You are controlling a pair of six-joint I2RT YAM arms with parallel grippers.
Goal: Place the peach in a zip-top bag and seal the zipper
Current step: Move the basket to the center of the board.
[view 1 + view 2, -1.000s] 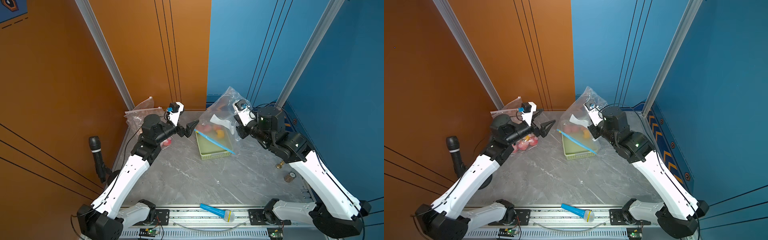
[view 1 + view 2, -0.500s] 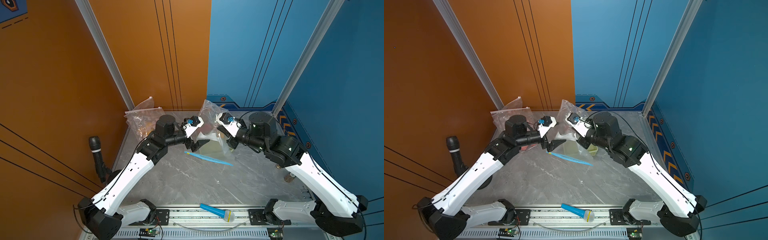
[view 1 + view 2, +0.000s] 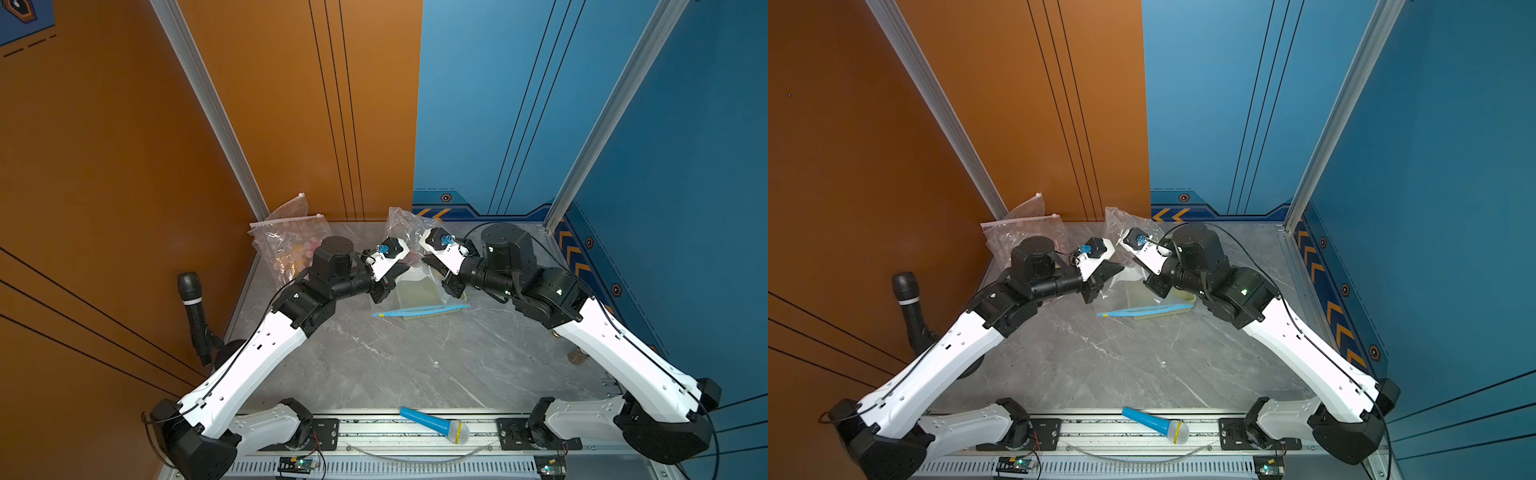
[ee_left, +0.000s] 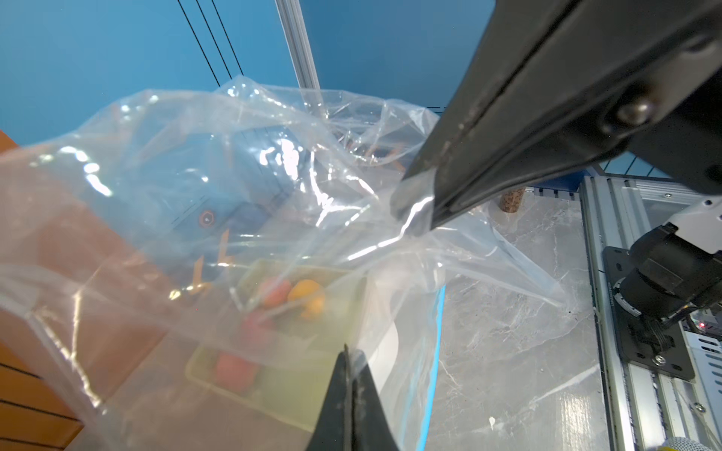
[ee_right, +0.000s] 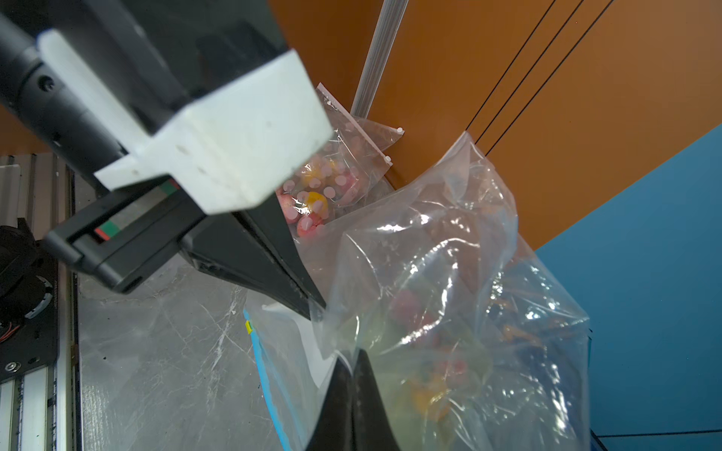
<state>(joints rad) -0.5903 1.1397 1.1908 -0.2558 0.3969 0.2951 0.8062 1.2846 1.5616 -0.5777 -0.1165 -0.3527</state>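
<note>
At the front rail, passing over the blue toy microphone (image 3: 434, 424), lying clear of the work. Moving inward across the grey surface (image 3: 395, 365), finding the blue zipper strip (image 3: 419, 311) of the zip-top bag (image 4: 218, 164) lying flat, just ahead of the green tray (image 4: 203, 375).

Above the tray, pinching the clear film from two sides: gripping one fold with the left pincer (image 5: 317, 306), pressed together on it, and gripping a neighbouring fold with the right pincer (image 4: 414, 213), likewise pressed together. Holding both tips near each other, with raised, crumpled film between.

Looking through the film, locating the peach (image 4: 273, 292), taken as the pinkish piece beside an orange fruit (image 4: 308, 296), resting in the tray. Not possible to tell whether lying inside the bag or merely under it.

Judging the step in hand as bag preparation ahead of loading: lifting and parting the walls, with the zipper not yet sealed. For the next move, probably calling for drawing the pincers apart to open the mouth, taking one layer each and avoiding any tug on the tray.

Farther back, against the orange wall, noting a second bag (image 3: 286, 245) of fruit, untouched.
</note>
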